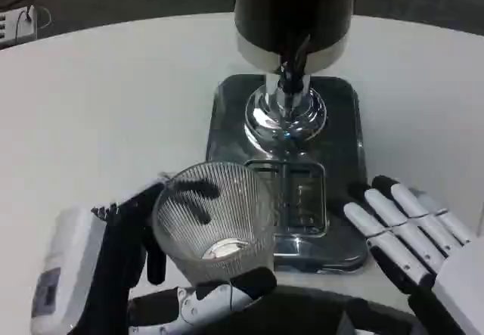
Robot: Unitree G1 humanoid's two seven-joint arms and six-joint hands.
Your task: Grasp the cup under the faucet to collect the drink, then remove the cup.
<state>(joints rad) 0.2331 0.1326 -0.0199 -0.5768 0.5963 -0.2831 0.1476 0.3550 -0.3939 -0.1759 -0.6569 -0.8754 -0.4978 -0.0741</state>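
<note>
Cup (215,218) is in the left hand (125,267), fingers wrapped round its ribbed clear wall, dark fingertips showing through the glass on the far side and another finger tucked under near the base. It sits at the near left corner of the dispenser's base (344,112), beside the drip grate (299,199), not over it. The faucet (291,70) hangs further back, above the chrome pedestal, so the cup is clearly short of the spout.

Something pale lies at the bottom of the cup; I can't tell whether it's liquid or just a reflection.

The right hand (412,233) lies flat with fingers spread and straight, holding nothing, its tips touching or just beside the right edge of the base.

What this step wants, to my eye: keep the cup upright and carry it forward and a touch right until its mouth sits directly below the spout, over the grate. The grip looks firm but the wall is tapered, so a steady squeeze matters more than speed. Watch the rim against the spout on the way in. The right hand looks well placed to go up for the tap lever once the cup is lined up.
</note>
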